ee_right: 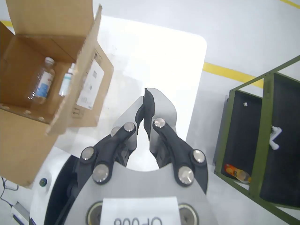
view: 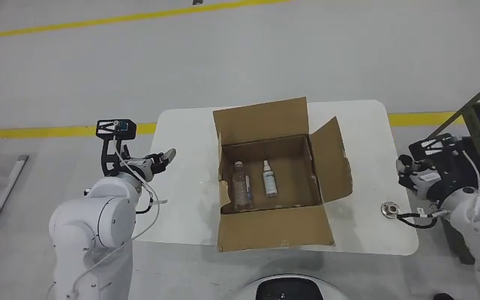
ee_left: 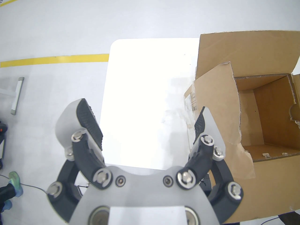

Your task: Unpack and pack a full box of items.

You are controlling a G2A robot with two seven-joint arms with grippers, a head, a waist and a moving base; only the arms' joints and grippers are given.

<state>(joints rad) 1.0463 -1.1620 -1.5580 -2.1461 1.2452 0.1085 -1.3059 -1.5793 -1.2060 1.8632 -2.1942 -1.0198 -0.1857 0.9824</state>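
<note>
The cardboard box (view: 274, 229) (ee_left: 218, 90) (ee_right: 46, 8) sits on the middle of the white surface (view: 187, 150) (ee_left: 140, 71) (ee_right: 152, 59) with its top open. Its far, near and right flaps are folded outward. The flap on the left arm's side has a ragged, torn edge.

Two bottles lie side by side on the box floor, close together, with their caps toward the far wall:
- The clear bottle (view: 241, 185) (ee_right: 43, 81) is the larger one, with a white cap and a blue label, and lies nearer the robot's left.
- The small bottle (view: 269, 180) (ee_right: 66, 83) is slimmer and white-topped, and lies just to its right.

The rest of the box floor is bare cardboard.

A broad band of bare surface runs between the box and the surface's left edge, and a narrower band lies beyond the spread right flap.

The left gripper (view: 161, 160) (ee_left: 143, 108) hangs over the left edge of the surface with its fingers wide apart and nothing between them. It is well clear of the box.

The right gripper (ee_right: 145, 99) is by the right edge of the surface with its pads pressed together on nothing, apart from the box's right flap.

Past the right edge stands a green-framed rack (view: 469, 112) (ee_right: 262, 118) with black panels. An orange bottle (ee_right: 236, 173) lies at its bottom. A yellow line (view: 60, 131) crosses the grey floor behind the surface.
</note>
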